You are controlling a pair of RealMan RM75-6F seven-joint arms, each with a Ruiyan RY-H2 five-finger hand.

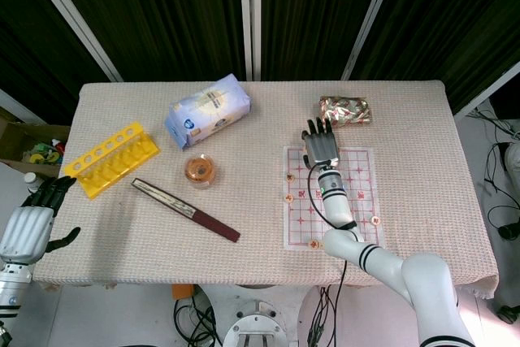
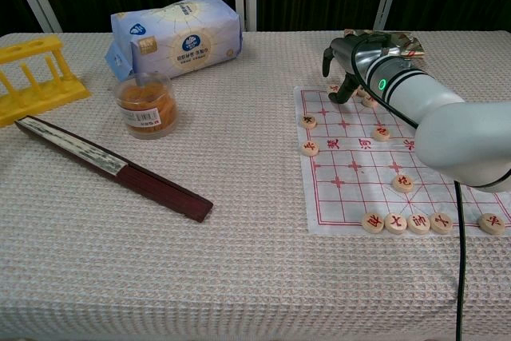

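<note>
My right hand (image 1: 321, 145) hovers low over the far edge of the paper chess board (image 1: 357, 176), fingers stretched out and apart, holding nothing. In the chest view its fingers (image 2: 343, 85) curve down beside the round wooden pieces at the board's (image 2: 351, 189) far edge; whether they touch one I cannot tell, as the forearm hides most of the hand. Other pieces lie scattered, such as one at the left edge (image 2: 309, 148), and several (image 2: 395, 221) line the near edge. My left hand (image 1: 32, 219) hangs off the table's left front corner, empty, thumb out.
A shiny foil packet (image 1: 345, 110) lies just beyond the right hand. Left of the board are a blue tissue pack (image 1: 207, 110), a small clear jar (image 1: 199, 171), a folded dark-red fan (image 1: 185, 209) and a yellow rack (image 1: 111, 158).
</note>
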